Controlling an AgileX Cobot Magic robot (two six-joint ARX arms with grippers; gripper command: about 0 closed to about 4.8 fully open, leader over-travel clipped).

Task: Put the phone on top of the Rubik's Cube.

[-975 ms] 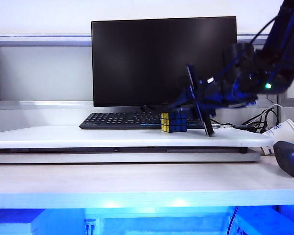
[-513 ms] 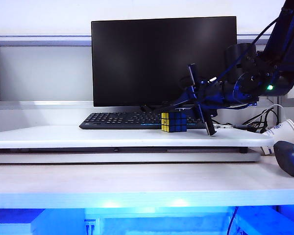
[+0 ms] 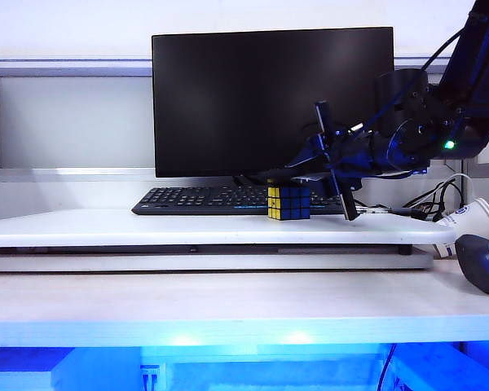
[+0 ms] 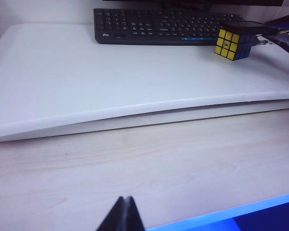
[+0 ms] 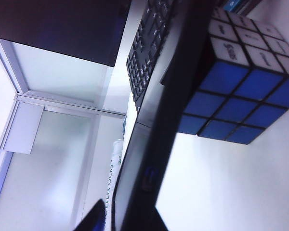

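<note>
The Rubik's Cube (image 3: 289,204) stands on the white shelf in front of the keyboard, showing yellow and blue faces. The phone (image 3: 289,174), a thin black slab, lies with its far end on top of the cube (image 5: 241,91) and runs back between the fingers of my right gripper (image 3: 330,163). In the right wrist view the phone (image 5: 168,110) sits against one finger, with a bright gap to the other, so the right gripper (image 5: 127,211) is open around it. My left gripper (image 4: 126,199) is shut and empty over the wooden desk, far from the cube (image 4: 233,43).
A black monitor (image 3: 273,102) and keyboard (image 3: 204,199) stand behind the cube on the raised white shelf (image 3: 187,230). At the right are cables (image 3: 436,199), a tipped paper cup (image 3: 473,220) and a dark blue mouse (image 3: 481,262) on the lower desk.
The right wrist has tilted up slightly and the phone's far end now lies flatter on the cube's top. The right jaws have parted from the phone. The left arm is still.
</note>
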